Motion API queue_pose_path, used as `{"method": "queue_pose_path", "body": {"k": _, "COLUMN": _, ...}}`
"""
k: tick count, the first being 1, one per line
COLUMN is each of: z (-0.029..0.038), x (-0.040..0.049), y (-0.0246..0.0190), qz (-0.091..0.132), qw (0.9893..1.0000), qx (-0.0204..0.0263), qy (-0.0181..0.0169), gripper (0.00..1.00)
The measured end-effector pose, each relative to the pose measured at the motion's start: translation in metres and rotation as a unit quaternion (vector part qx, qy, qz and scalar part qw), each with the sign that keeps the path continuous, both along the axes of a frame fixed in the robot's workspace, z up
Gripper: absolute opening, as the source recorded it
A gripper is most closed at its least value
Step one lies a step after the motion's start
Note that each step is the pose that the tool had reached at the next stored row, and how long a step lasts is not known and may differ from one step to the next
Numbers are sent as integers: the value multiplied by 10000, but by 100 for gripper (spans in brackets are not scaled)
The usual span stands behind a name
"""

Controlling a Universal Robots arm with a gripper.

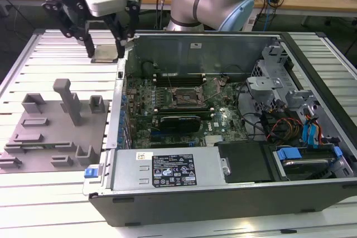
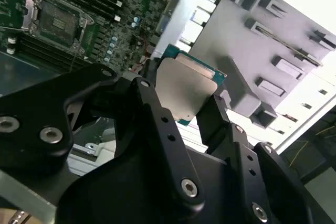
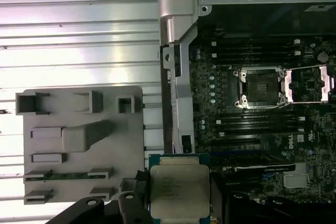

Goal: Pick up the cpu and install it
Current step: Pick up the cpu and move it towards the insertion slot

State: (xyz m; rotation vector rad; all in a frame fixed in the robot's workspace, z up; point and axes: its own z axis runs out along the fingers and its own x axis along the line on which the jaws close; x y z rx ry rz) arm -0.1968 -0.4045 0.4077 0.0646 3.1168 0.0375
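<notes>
The hand (image 1: 106, 49) is clamped on the cpu (image 3: 178, 192) (silver top showing) near the far edge of the tabletop (image 1: 50, 202), beside the computer case (image 1: 223, 196).

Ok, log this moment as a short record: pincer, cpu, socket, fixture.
pincer: shut on the cpu
cpu: held clear of the table, metal top facing the wrist cameras, outside the computer case
socket: on the motherboard, cover open, no chip in it
fixture: grey, on the table, at the exterior view's left of the case
</notes>
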Motion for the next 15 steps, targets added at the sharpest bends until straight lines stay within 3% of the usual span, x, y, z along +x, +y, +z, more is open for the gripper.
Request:
{"method": "queue_pose_path", "body": {"k": 6, "z": 0, "x": 257, "y": 0, "qz": 0, "qw": 10000, "qx": 0, "qy": 8, "gripper": 55}}
{"method": "queue_pose_path", "body": {"k": 9, "z": 1, "x": 459, "y": 0, "qz": 0, "qw": 10000, "qx": 0, "qy": 15, "gripper": 55}}
{"method": "queue_pose_path", "body": {"k": 15, "z": 0, "x": 736, "y": 0, "qz": 0, "qw": 10000, "qx": 0, "qy": 22, "gripper": 55}}
